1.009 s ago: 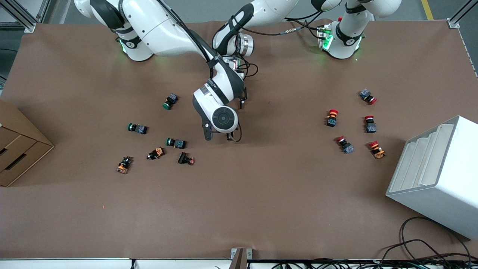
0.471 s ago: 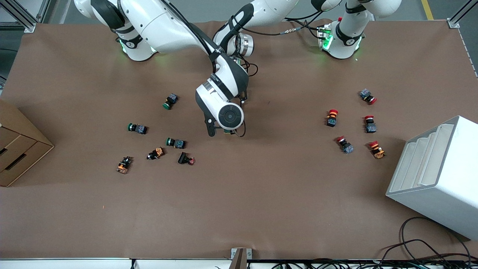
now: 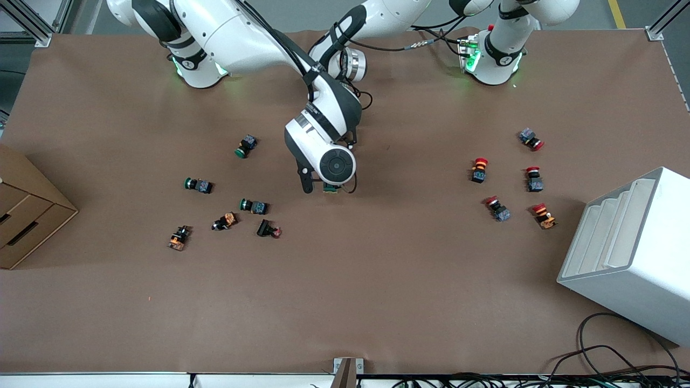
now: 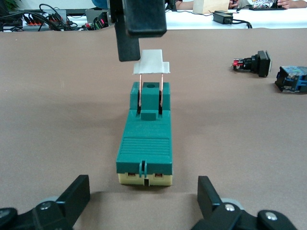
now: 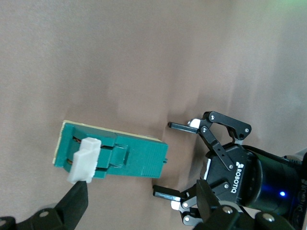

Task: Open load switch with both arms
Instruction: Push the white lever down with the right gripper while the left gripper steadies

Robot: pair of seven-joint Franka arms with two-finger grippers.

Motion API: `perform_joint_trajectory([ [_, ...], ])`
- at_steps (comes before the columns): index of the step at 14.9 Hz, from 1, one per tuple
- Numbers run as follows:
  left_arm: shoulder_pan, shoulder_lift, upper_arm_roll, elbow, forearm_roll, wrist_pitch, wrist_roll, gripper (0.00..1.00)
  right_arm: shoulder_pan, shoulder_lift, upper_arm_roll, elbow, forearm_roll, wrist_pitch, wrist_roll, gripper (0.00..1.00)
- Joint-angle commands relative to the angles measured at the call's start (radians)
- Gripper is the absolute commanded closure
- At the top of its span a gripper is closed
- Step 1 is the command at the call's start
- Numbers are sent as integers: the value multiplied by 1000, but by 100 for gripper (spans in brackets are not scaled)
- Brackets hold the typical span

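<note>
The load switch (image 4: 144,139) is a dark-green block on a cream base, lying on the brown table, with its white lever tab (image 4: 151,67) raised on two copper wires. My left gripper (image 4: 144,199) is open, and its fingertips flank the cream end without touching it. My right gripper (image 5: 139,206) is open over the tab end (image 5: 84,160), one finger (image 4: 139,28) close against the tab. In the front view the right arm's wrist covers most of the load switch (image 3: 330,188), the right gripper (image 3: 318,187) and the left gripper (image 3: 351,143).
Green-capped and orange push buttons (image 3: 253,206) lie scattered toward the right arm's end. Red-capped ones (image 3: 497,208) lie toward the left arm's end. A cardboard box (image 3: 27,215) and a white rack (image 3: 630,253) stand at the table's two ends.
The right arm's wrist has risen a little and shifted slightly away from the front camera, staying over the switch. The left arm has barely moved.
</note>
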Motion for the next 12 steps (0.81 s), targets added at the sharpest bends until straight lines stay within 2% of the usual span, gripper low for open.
perform_joint_trajectory([
  [1,-1,60,-4,-9,-5,43,-30,1,-29,4,3,20,0,31,-8,0],
  [4,-1,60,-4,-9,-5,43,-30,1,-38,4,1,20,4,89,-7,0],
  [12,-1,60,-3,-7,-5,43,-29,1,-26,5,-2,-15,-8,57,-65,0],
])
